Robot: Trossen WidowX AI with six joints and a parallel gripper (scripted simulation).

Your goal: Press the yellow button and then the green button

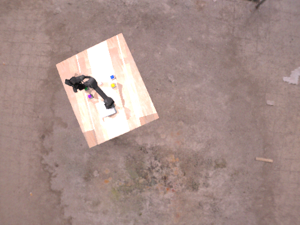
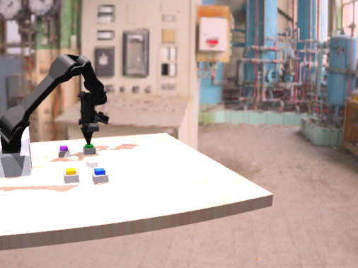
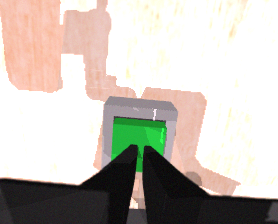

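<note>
My gripper [image 2: 88, 143] [image 3: 140, 151] is shut and empty, pointing down. Its tips are at the green cap of the green button [image 1: 86, 88] [image 2: 89, 146] [image 3: 135, 132], touching it or just above it. The cap still stands a little above its grey housing in the exterior view; I cannot tell whether it is partly pushed in. In the wrist view the fingers hide the near part of the cap. The yellow button [image 1: 113, 85] [image 2: 71, 171] stands well away from the gripper, with its cap raised above its housing.
The purple button [image 1: 90, 96] [image 2: 64, 148] stands beside the green one, on the side of the arm's base. The blue button [image 1: 112, 77] [image 2: 100, 171] stands next to the yellow one. A small white block [image 2: 92, 162] lies between the green and blue buttons.
</note>
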